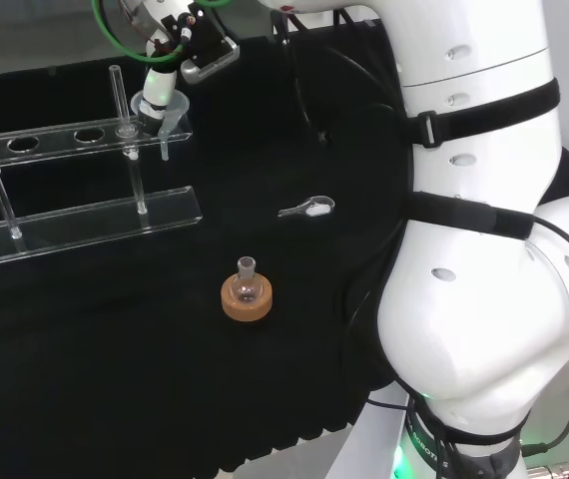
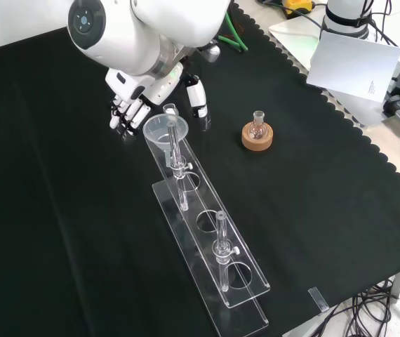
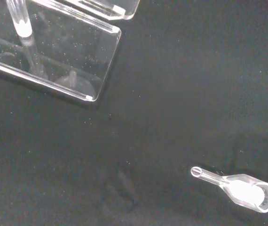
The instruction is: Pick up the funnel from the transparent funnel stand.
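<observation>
The hand [image 2: 131, 98] hung just behind the funnel [image 2: 161, 130] at the stand [image 2: 245, 277] end, fingers relaxed and holding nothing, the funnel's stem pointing down.

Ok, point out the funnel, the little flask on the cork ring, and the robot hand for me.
funnel [image 2: 161, 130], front view, on its wide clear bowl.
flask [image 2: 258, 128], front view, on its round body above the cork ring.
robot hand [image 2: 131, 105], front view, on the fingers beside the funnel.
</observation>
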